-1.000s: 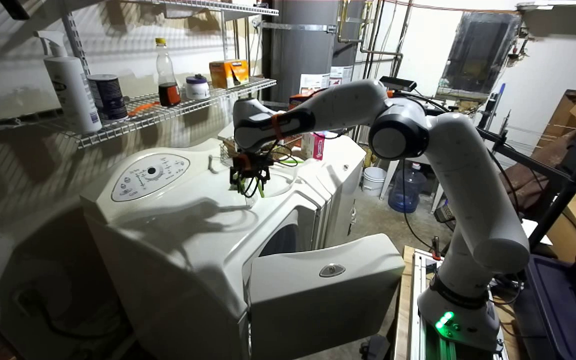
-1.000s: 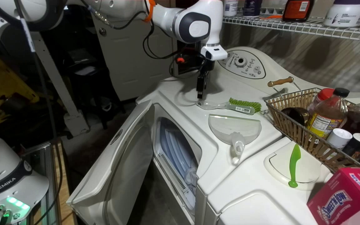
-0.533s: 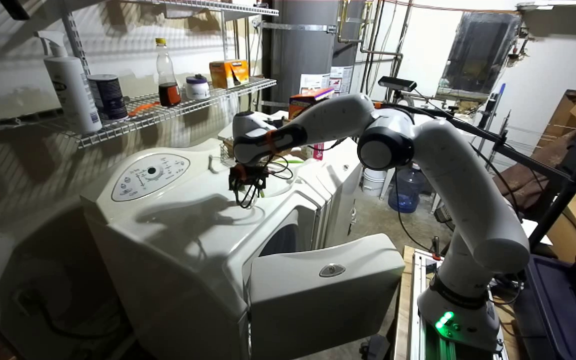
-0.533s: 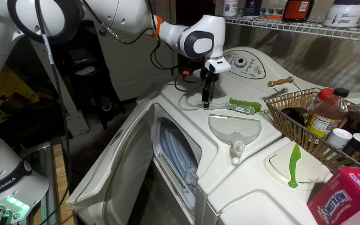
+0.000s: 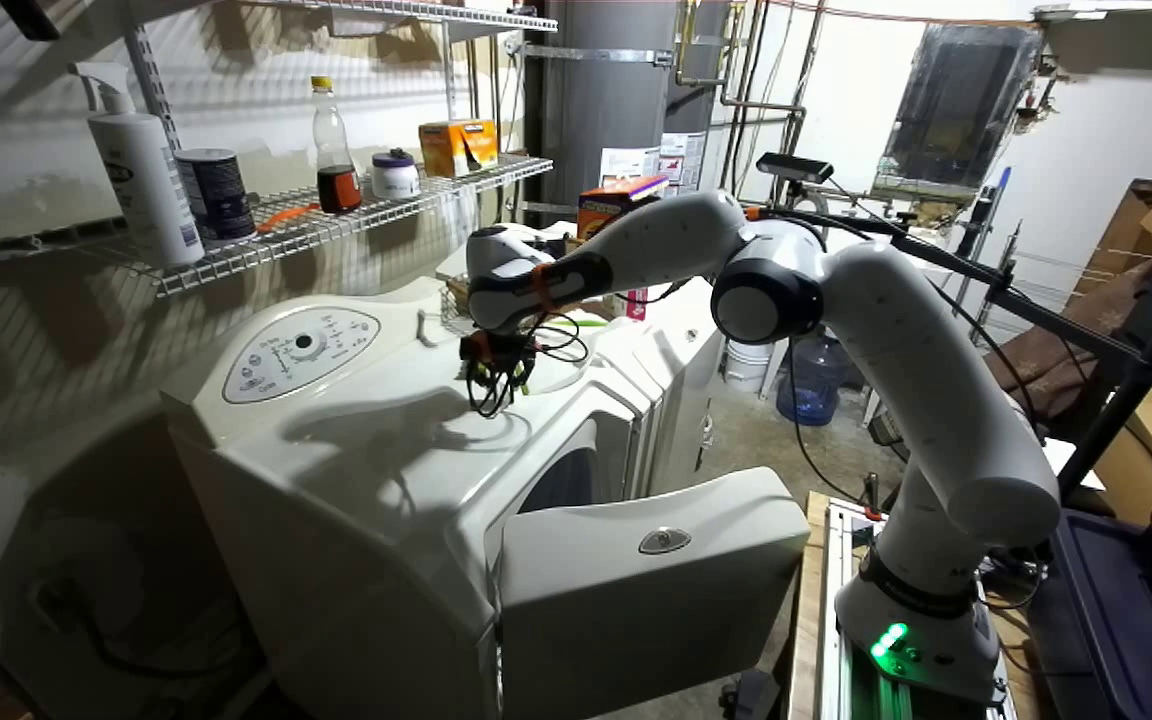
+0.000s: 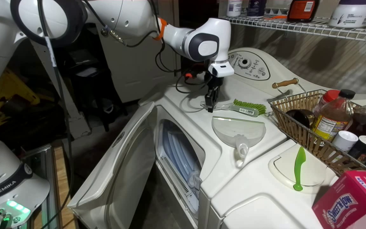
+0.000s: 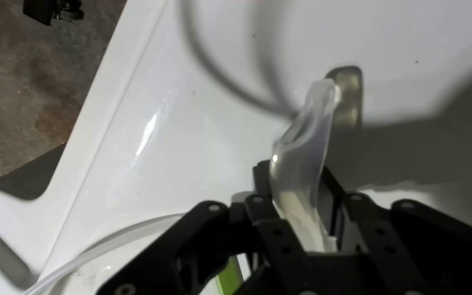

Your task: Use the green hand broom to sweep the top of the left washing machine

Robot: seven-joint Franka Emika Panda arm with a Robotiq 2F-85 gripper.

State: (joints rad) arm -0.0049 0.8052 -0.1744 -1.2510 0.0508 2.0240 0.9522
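Note:
The green hand broom (image 6: 246,110) lies on its side on the left washing machine (image 6: 187,98), green bristles toward the control panel side. Its clear handle (image 7: 301,164) runs up between my fingers in the wrist view. My gripper (image 7: 295,180) has its jaws closed in on both sides of that handle, near its end, low over the white top. In an exterior view the gripper (image 6: 212,103) points straight down and hides part of the handle. From another side, cables hang round the gripper (image 5: 496,385) and the broom is mostly covered.
Beside the broom lies a clear dustpan (image 6: 233,127). A wicker basket (image 6: 284,108) with bottles stands close past the bristles. The machine's front door (image 6: 122,165) hangs open. A wire shelf (image 6: 297,27) runs above the back. A pink box (image 6: 351,200) stands on the neighbouring machine.
My gripper has come down from above the handle to around it, and its jaws have drawn together on it. The broom has barely shifted.

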